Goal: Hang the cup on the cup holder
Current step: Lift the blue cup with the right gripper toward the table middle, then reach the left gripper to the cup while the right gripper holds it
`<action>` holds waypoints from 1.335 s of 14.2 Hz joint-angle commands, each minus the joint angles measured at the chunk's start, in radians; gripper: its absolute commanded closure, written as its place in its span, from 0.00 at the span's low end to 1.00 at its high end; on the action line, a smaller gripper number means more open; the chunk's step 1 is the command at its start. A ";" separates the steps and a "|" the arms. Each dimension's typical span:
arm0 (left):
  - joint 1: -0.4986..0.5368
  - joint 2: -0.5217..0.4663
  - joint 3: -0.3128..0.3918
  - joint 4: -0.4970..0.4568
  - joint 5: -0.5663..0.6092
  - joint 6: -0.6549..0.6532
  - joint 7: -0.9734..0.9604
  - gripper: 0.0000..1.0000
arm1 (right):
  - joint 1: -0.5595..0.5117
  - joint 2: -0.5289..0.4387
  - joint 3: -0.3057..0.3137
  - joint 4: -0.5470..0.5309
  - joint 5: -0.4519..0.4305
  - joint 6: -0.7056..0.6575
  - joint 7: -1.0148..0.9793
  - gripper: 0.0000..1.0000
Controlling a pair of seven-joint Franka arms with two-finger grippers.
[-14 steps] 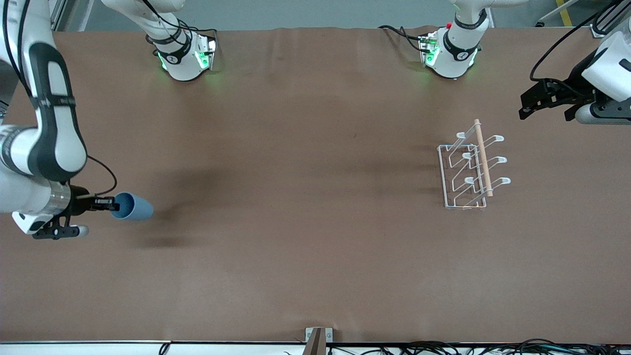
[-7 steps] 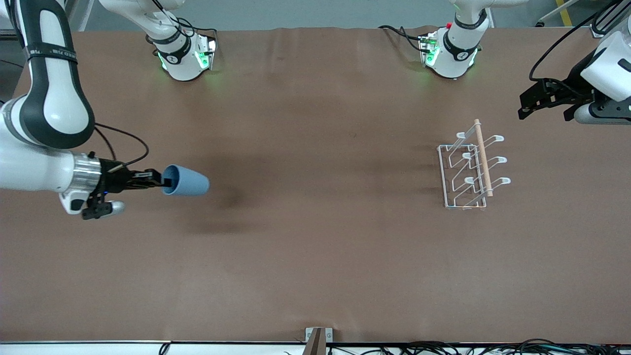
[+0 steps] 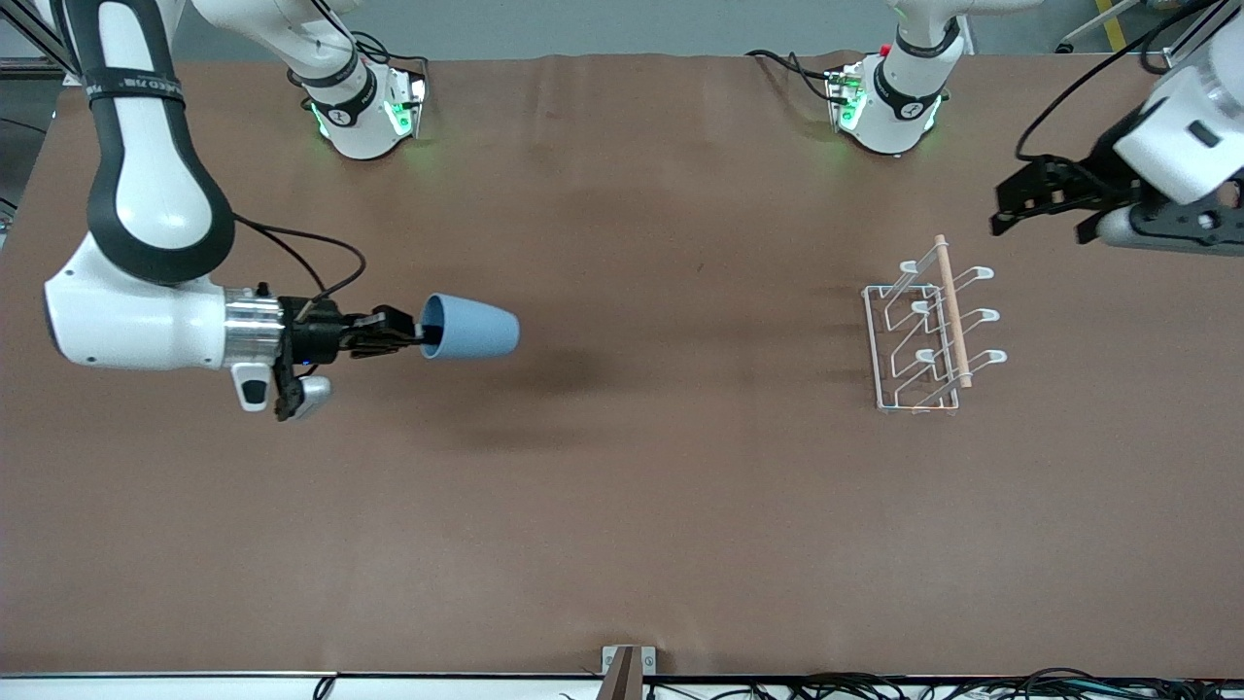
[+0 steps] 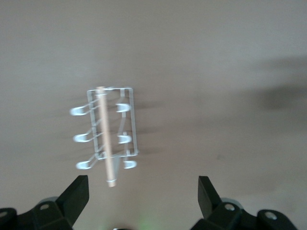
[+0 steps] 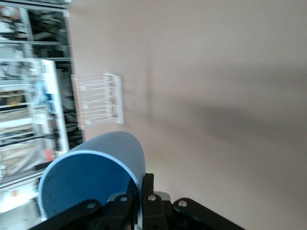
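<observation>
A small light-blue cup (image 3: 470,328) is hanging in the air, lying on its side, with its open mouth turned toward the right gripper (image 3: 420,336) that is pinching it. That gripper is clamping the cup's rim, one finger inside the mouth and one outside, which the right wrist view shows close up (image 5: 136,201). The cup is sitting over bare brown table (image 3: 622,506), well apart from the white wire cup holder (image 3: 931,332), on the side of it toward the right arm's end of the table.

The cup is looking light, stiff and matte, with no handle, so I am judging a rim pinch to be the sensible hold; its smooth tapered wall would likely be slipping out of a squeeze across the body. With the mouth half filled by a finger, sliding it over a prong will probably be calling for care.

The cup holder is standing upright on the table, a wooden rod (image 3: 952,311) along its top and loop-tipped prongs (image 3: 982,273) angling outward. Nothing is lying between cup and cup holder.

The left gripper (image 3: 1020,202) is moving with its fingers spread apart, empty, up in the air over the table just beside the cup holder, on the side toward the robots' bases; I judge it could be crowding the approach
</observation>
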 commanded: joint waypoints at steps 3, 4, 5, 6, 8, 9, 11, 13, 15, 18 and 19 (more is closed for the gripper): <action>-0.118 0.073 -0.113 0.096 -0.011 0.007 0.014 0.00 | 0.082 0.005 -0.005 -0.029 0.171 0.005 -0.010 0.99; -0.150 0.087 -0.123 0.119 -0.011 0.007 0.014 0.00 | 0.098 0.009 -0.005 -0.029 0.209 0.007 -0.012 0.99; -0.189 0.096 -0.130 0.145 -0.011 0.009 0.012 0.00 | 0.106 0.020 -0.005 -0.027 0.234 0.007 -0.012 0.99; -0.222 0.113 -0.132 0.164 -0.009 0.018 0.012 0.00 | 0.112 0.028 -0.005 -0.023 0.249 0.005 -0.017 0.99; -0.290 0.147 -0.130 0.187 -0.006 0.079 0.014 0.00 | 0.134 0.040 -0.005 -0.017 0.255 0.010 -0.020 0.99; -0.316 0.167 -0.132 0.200 -0.003 0.117 0.014 0.00 | 0.134 0.043 -0.005 -0.017 0.255 0.010 -0.020 0.98; -0.365 0.204 -0.132 0.225 0.021 0.176 0.014 0.00 | 0.135 0.052 -0.005 -0.012 0.255 0.011 -0.020 0.98; -0.400 0.234 -0.132 0.227 0.026 0.231 0.015 0.00 | 0.137 0.058 -0.005 -0.009 0.255 0.008 -0.020 0.98; -0.440 0.262 -0.132 0.228 0.055 0.292 0.058 0.00 | 0.137 0.063 -0.005 -0.009 0.255 0.005 -0.021 0.98; -0.485 0.297 -0.132 0.227 0.057 0.332 0.120 0.00 | 0.139 0.065 -0.005 -0.003 0.255 0.004 -0.020 0.98; -0.493 0.305 -0.132 0.227 0.057 0.339 0.141 0.00 | 0.139 0.065 -0.005 0.000 0.255 0.004 -0.020 0.98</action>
